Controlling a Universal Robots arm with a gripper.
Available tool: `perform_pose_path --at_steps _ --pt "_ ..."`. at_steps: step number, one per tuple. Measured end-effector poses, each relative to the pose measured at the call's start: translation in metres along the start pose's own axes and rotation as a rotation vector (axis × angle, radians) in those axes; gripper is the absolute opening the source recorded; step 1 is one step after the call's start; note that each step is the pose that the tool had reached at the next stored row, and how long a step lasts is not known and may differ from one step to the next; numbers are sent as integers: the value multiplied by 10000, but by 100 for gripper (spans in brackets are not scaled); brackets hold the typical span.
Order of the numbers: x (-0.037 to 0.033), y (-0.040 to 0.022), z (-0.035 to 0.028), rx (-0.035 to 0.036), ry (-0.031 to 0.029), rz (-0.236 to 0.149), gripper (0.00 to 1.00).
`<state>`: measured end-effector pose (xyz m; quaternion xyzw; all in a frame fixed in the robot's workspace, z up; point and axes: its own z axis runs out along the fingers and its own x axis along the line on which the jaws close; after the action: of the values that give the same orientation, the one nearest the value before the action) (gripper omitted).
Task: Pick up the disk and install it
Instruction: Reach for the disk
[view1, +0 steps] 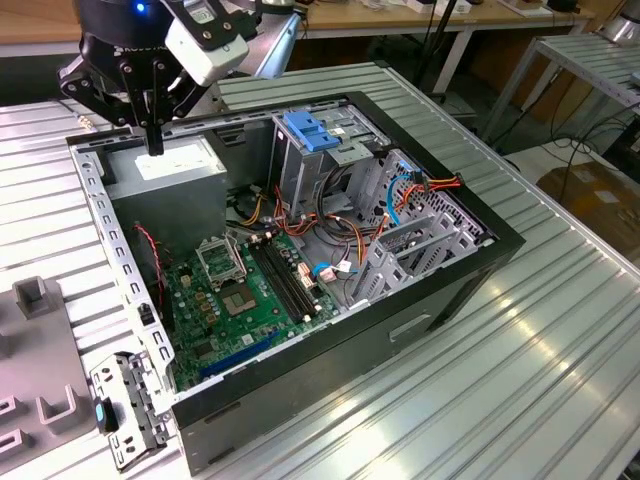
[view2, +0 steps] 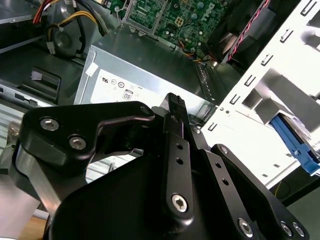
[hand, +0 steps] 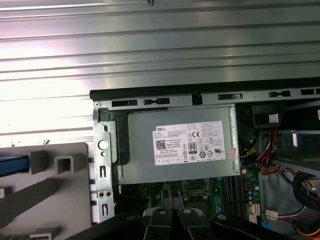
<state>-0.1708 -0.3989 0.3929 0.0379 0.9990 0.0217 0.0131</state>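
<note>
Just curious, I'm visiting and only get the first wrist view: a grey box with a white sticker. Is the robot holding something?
Observer: No. In the exterior view the gripper hangs over that grey box, shut and empty.
Operator: What else is in that case?
Observer: A blue latch piece tops a grey drive cage.
Operator: And the part it should install?
Observer: Likely the blue-framed piece, seen in the second wrist view beyond the case's pale frame.
</note>
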Motion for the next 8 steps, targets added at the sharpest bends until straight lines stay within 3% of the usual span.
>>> perform_pose_path --at_steps 8 --pt "96 -7 -2 1 0 0 11"
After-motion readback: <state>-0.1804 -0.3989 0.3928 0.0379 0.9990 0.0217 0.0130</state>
